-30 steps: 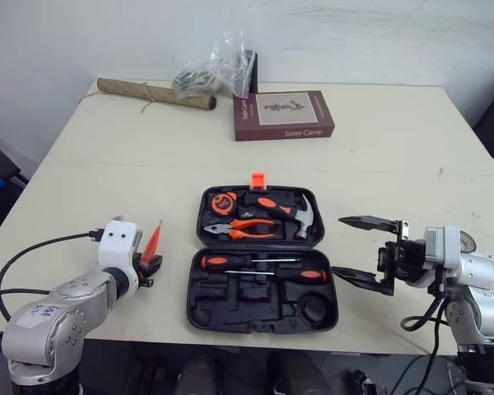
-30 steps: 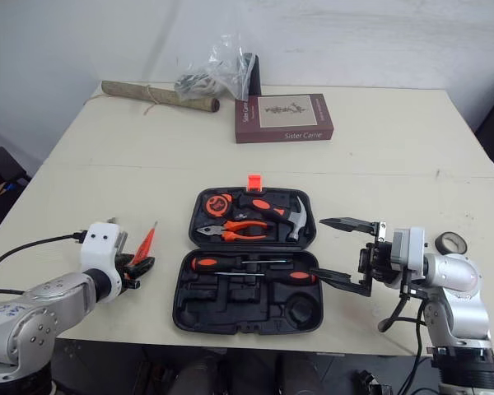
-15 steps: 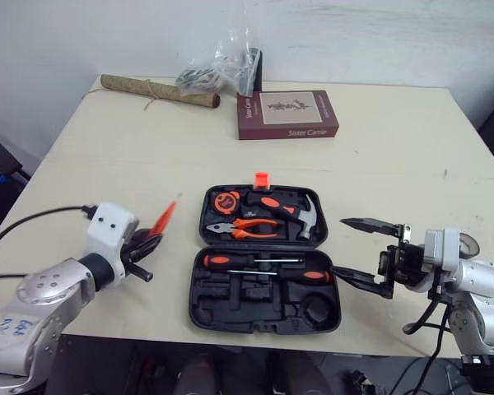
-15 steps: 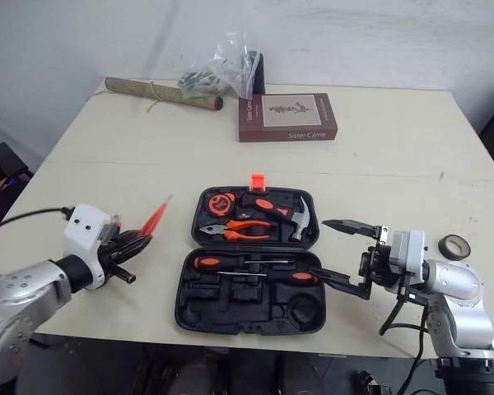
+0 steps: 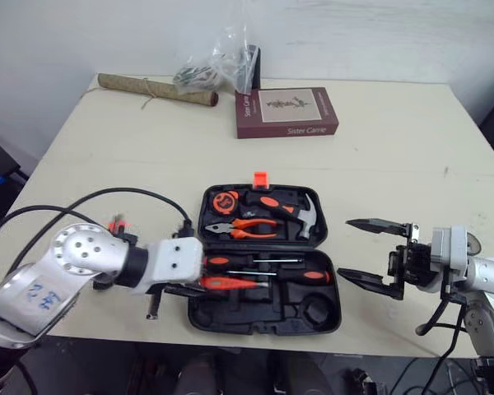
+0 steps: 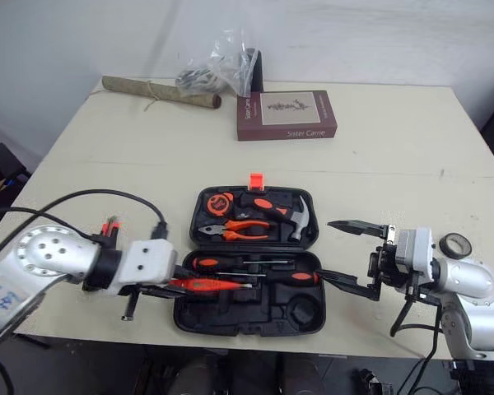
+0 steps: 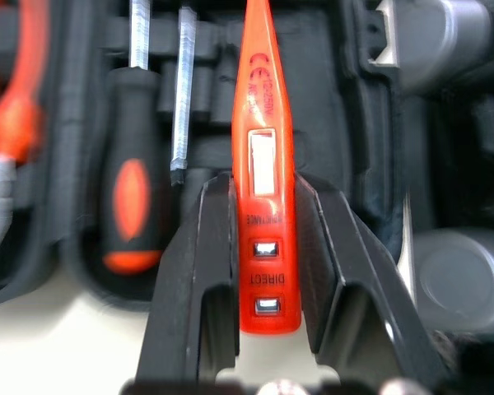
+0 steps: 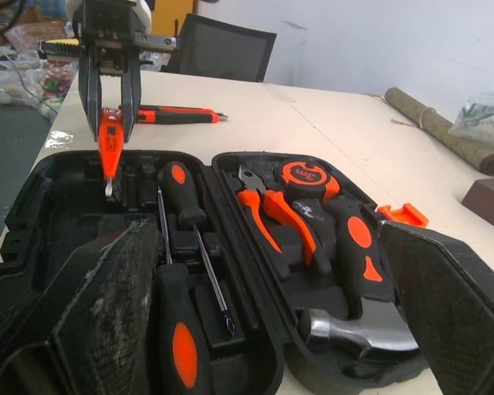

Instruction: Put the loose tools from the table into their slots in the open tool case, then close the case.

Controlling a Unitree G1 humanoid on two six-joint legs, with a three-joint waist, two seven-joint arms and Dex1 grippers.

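Since the orange tester pen [image 7: 263, 189] needs its slot, the left jaws are clamped on its butt end, holding it flat and low over the tool case's [image 5: 255, 317] front tray. Further right, the right jaws gape wide, empty, just beside the case, probably ready for lid duty.

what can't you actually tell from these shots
- Whether the tester pen in the left gripper touches the tool case: in the left wrist view, the pen covers the spot.
- The loose tool on the table: in the eye views, the left arm hides most of it.
- The tape roll: the right arm overlaps it.
- Plastic bag contents: too small.
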